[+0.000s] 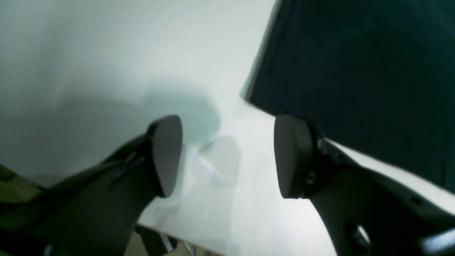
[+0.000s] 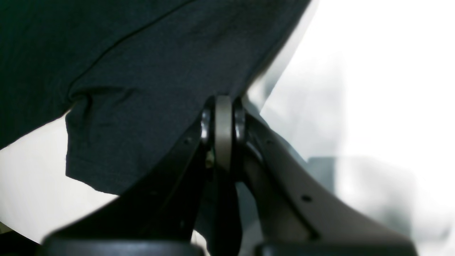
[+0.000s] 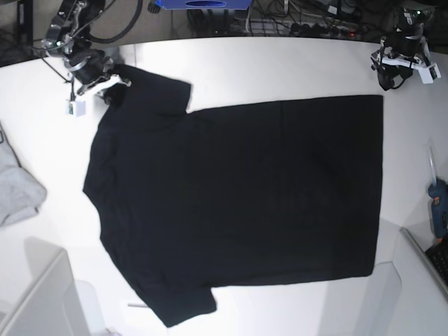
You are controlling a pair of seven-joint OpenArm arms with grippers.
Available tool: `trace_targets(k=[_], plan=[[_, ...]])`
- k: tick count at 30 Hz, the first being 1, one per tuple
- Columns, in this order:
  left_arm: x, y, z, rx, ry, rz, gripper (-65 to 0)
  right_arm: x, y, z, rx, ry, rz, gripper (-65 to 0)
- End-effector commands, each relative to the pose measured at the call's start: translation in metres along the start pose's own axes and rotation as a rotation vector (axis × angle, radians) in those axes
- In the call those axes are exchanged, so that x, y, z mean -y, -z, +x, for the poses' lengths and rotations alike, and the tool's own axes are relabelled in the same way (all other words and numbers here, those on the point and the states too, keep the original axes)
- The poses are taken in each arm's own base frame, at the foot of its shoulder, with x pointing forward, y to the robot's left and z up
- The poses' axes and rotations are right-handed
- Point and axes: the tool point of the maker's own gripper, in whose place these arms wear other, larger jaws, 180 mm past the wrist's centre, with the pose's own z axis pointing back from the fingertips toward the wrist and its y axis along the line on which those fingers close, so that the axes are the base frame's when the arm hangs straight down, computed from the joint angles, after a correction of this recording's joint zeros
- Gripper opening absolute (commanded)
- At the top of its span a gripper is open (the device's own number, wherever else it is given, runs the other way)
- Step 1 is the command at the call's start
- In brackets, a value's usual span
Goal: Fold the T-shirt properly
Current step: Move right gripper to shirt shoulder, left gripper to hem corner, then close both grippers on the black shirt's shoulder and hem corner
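The black T-shirt (image 3: 238, 203) lies spread flat on the white table (image 3: 280, 66), sleeves toward the left and hem toward the right. My right gripper (image 3: 105, 85) is at the shirt's far-left corner. In the right wrist view its jaws (image 2: 224, 97) are pressed together at the edge of the dark cloth (image 2: 142, 71), which also shows between the fingers. My left gripper (image 3: 393, 75) is open and empty, just beyond the far-right hem corner. In the left wrist view the gripper (image 1: 227, 121) hovers over bare table, with the shirt's corner (image 1: 355, 71) just ahead to the right.
A light grey garment (image 3: 14, 185) lies at the left edge. A blue-handled tool (image 3: 437, 210) and a dark keyboard (image 3: 439, 260) are at the right edge. A white bin (image 3: 35, 301) stands at the front left. Cables and a blue box (image 3: 203, 3) are behind the table.
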Motion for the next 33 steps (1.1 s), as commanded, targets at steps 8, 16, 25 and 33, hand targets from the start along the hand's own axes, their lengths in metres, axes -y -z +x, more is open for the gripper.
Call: trace_targets(k=[8,16,25,33], plan=[[-0.005,0.022,0.001,0.013,-0.067,-0.001,-26.0,0.006,-0.001,-0.019,-0.092,-0.019,-0.031,-65.0],[0.013,0.039,0.000,0.005,-0.078,-0.045,-26.2,0.006,-0.001,-0.019,-0.092,-0.020,-0.030,-65.0],[0.031,0.051,-0.011,-0.030,-0.084,-0.083,-26.2,0.006,-0.001,-0.019,-0.092,-0.019,-0.031,-65.0],[0.049,0.061,-0.022,-0.065,-0.084,-0.124,-27.3,0.006,-0.002,-0.019,-0.092,-0.020,-0.031,-65.0]])
